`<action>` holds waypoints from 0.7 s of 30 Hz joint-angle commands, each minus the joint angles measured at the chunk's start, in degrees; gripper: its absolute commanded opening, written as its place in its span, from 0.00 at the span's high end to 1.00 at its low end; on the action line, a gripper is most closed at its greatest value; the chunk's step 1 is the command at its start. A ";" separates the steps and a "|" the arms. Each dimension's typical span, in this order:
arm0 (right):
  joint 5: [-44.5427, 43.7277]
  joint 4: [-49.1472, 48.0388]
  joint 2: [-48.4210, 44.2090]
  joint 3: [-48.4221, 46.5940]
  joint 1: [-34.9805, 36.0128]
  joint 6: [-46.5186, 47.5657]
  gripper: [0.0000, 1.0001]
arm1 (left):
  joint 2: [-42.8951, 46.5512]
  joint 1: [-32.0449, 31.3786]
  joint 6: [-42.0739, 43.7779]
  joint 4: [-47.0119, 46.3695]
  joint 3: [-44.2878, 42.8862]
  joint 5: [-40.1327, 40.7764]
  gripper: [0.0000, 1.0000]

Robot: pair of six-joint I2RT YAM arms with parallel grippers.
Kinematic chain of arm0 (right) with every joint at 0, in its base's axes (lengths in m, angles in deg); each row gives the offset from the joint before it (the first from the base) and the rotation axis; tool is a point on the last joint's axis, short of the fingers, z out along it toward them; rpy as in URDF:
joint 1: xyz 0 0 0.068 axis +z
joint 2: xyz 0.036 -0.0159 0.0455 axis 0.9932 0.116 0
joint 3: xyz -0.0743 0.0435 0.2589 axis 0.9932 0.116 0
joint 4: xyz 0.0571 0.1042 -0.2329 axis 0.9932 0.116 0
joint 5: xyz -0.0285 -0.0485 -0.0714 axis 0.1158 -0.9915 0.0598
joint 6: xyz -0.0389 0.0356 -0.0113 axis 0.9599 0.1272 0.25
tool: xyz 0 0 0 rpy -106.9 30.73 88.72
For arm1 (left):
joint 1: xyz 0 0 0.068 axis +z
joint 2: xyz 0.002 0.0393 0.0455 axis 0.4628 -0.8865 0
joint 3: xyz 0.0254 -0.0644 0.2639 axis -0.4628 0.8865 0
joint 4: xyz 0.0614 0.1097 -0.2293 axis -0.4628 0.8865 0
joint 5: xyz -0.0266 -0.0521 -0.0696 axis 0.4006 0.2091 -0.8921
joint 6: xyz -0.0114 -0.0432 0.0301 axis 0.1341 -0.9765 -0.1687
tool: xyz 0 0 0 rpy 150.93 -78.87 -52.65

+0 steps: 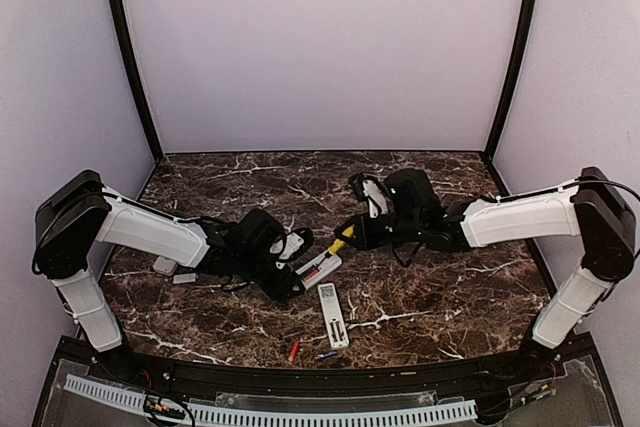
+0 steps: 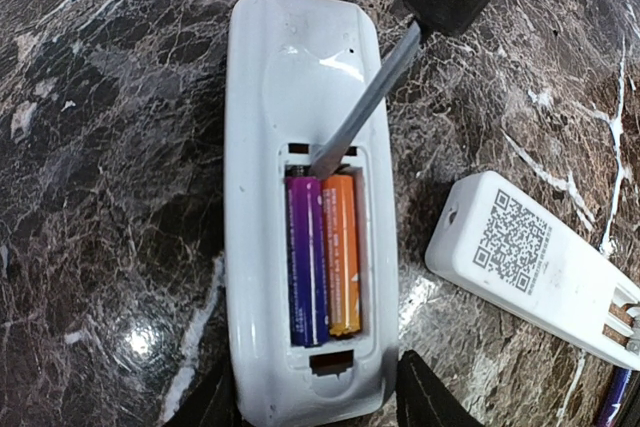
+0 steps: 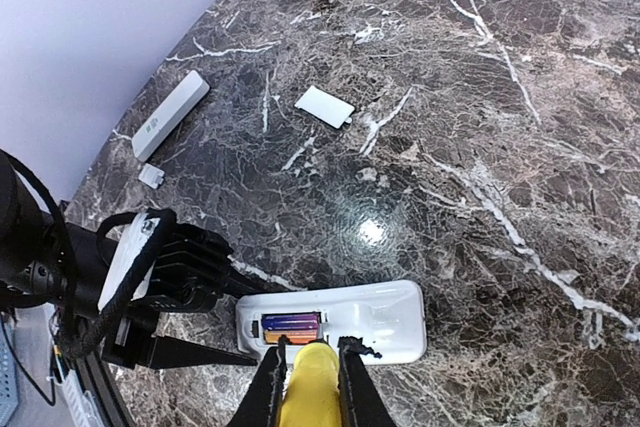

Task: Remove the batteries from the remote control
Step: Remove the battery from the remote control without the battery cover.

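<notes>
A white remote control lies back-up on the marble, its battery bay open. Two batteries sit side by side in the bay, one purple-blue and one orange. My left gripper is shut on the remote's near end, one finger on each side. My right gripper is shut on a yellow-handled screwdriver. The screwdriver's metal tip rests at the far end of the bay, against the battery ends. In the top view the remote lies between both grippers. Two loose batteries, one red and one blue, lie near the front edge.
A second white remote with a QR label lies just right of the held one. White cover plates lie at the left, beside the left arm. In the right wrist view a white bar and a plate lie farther off.
</notes>
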 commanded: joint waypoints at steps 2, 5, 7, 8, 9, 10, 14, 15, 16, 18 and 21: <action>13.98 -13.41 0.61 4.86 -1.71 -6.71 1.00 | -3.72 -1.00 1.49 5.67 1.07 -0.64 0.80; 16.76 -16.37 0.53 5.55 -1.93 -8.10 1.00 | -3.70 -0.99 1.54 5.56 1.05 -0.64 0.80; 19.15 -19.97 0.40 6.32 -2.28 -9.74 1.00 | -3.69 -0.98 1.64 5.63 1.04 -0.64 0.80; 20.16 -21.26 0.43 6.49 -2.40 -10.46 1.00 | -3.72 -0.99 1.63 5.66 0.98 -0.64 0.80; 21.02 -22.21 0.55 6.51 -2.43 -10.93 1.00 | -3.72 -0.98 1.66 5.71 0.97 -0.64 0.80; 21.74 -22.77 0.72 6.41 -2.43 -11.19 1.00 | -3.73 -1.03 1.64 5.75 0.96 -0.64 0.80; 23.75 -25.24 1.34 6.56 -2.43 -12.28 1.00 | -3.74 -1.00 1.71 5.85 0.90 -0.77 0.81; 23.81 -25.02 1.33 6.52 -2.43 -12.24 1.00 | -3.79 -0.98 1.70 5.82 0.88 -0.80 0.81; 23.78 -25.02 1.45 6.59 -2.43 -12.19 1.00 | -3.87 -0.99 1.72 5.85 0.83 -0.75 0.81; 23.14 -24.44 1.36 6.77 -2.43 -11.88 1.00 | -3.84 -0.97 1.75 5.85 0.79 -0.73 0.81; 18.18 -20.24 0.00 7.13 -2.34 -10.67 1.00 | -3.84 -0.98 1.64 5.87 0.83 -0.66 0.81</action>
